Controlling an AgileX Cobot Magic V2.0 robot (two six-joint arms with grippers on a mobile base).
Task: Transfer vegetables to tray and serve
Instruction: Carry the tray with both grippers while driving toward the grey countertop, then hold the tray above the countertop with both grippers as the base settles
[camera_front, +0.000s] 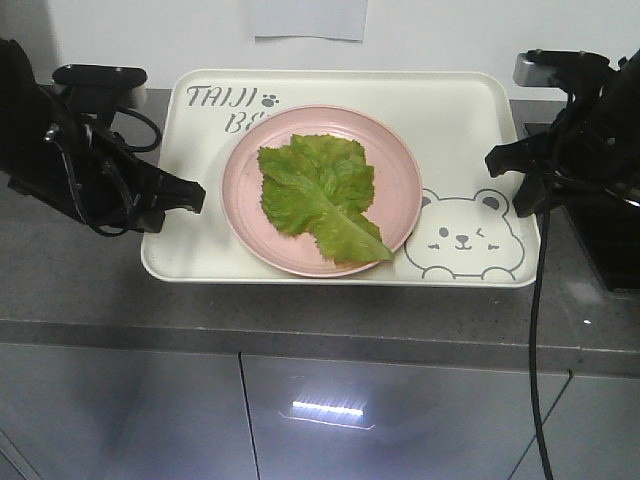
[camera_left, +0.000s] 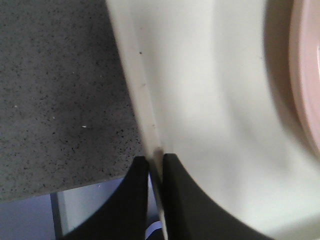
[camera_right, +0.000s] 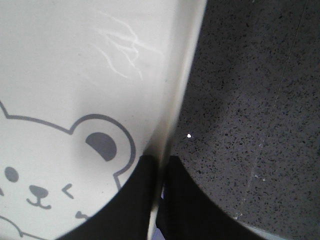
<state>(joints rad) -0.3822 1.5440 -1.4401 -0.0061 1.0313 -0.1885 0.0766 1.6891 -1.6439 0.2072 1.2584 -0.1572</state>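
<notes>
The vegetables, one crinkly green lettuce leaf (camera_front: 318, 190), lie on a round pink plate (camera_front: 390, 170) standing on the cream tray (camera_front: 450, 120) with the bear drawing. My left gripper (camera_front: 195, 195) is shut on the tray's left rim. In the left wrist view the rim (camera_left: 145, 110) runs down between the black fingers of the left gripper (camera_left: 155, 160), and the pink plate's edge (camera_left: 307, 75) shows at the right. My right gripper (camera_front: 497, 160) is shut on the right rim. The right wrist view shows that gripper (camera_right: 161, 161) pinching the rim beside the tray's bear ear (camera_right: 102, 145).
The tray rests over a grey speckled countertop (camera_front: 80, 290) whose front edge runs just below it, with grey cabinet fronts (camera_front: 330, 420) underneath. A black box (camera_front: 610, 240) stands at the right, and a black cable (camera_front: 535, 350) hangs over the counter edge. A white wall is close behind.
</notes>
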